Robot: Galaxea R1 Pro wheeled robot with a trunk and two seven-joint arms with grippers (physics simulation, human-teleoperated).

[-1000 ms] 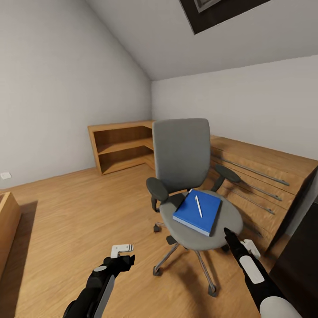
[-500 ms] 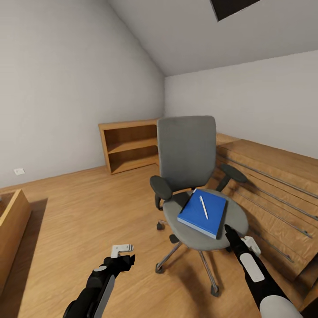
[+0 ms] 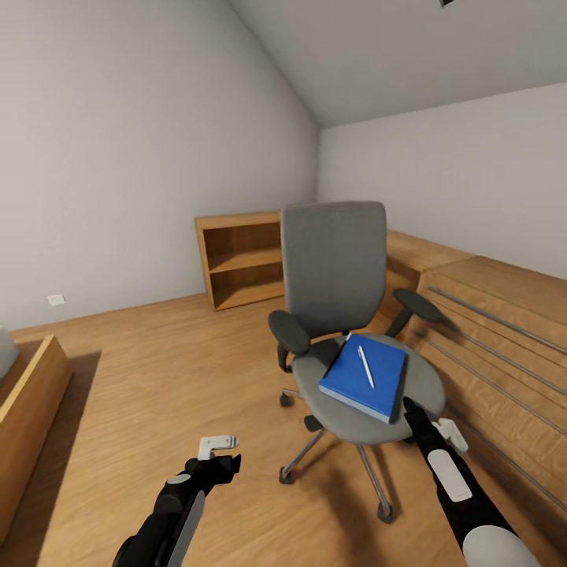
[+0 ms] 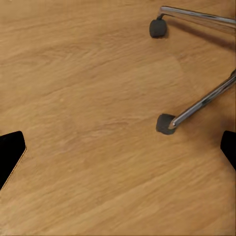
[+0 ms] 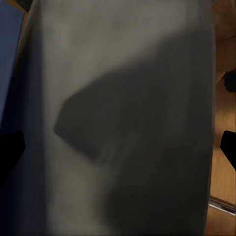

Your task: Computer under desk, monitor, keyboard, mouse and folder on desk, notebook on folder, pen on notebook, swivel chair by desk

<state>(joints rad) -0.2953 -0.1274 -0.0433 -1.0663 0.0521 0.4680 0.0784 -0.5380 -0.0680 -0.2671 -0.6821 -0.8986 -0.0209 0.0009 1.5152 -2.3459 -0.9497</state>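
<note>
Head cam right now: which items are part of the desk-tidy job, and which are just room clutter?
Job items:
- grey padded swivel chair on chrome legs
- flat bright blue folder lying on the chair seat
- thin pale pen resting on top of the blue folder

Just there:
- open light wooden bookshelf against the wall
- long wooden drawer chest beside the chair
- low wooden bed frame on the floor

The swivel chair (image 3: 346, 315) has a matt grey cloth-like seat and back, matt black plastic-looking armrests, and polished chrome metal legs (image 4: 201, 103) on dull black casters. The folder (image 3: 364, 376) on it is smooth, bright blue. The floor (image 3: 157, 386) is satin wood plank; the shelf unit (image 3: 240, 260) at 11 o'clock is matt wood.
</note>
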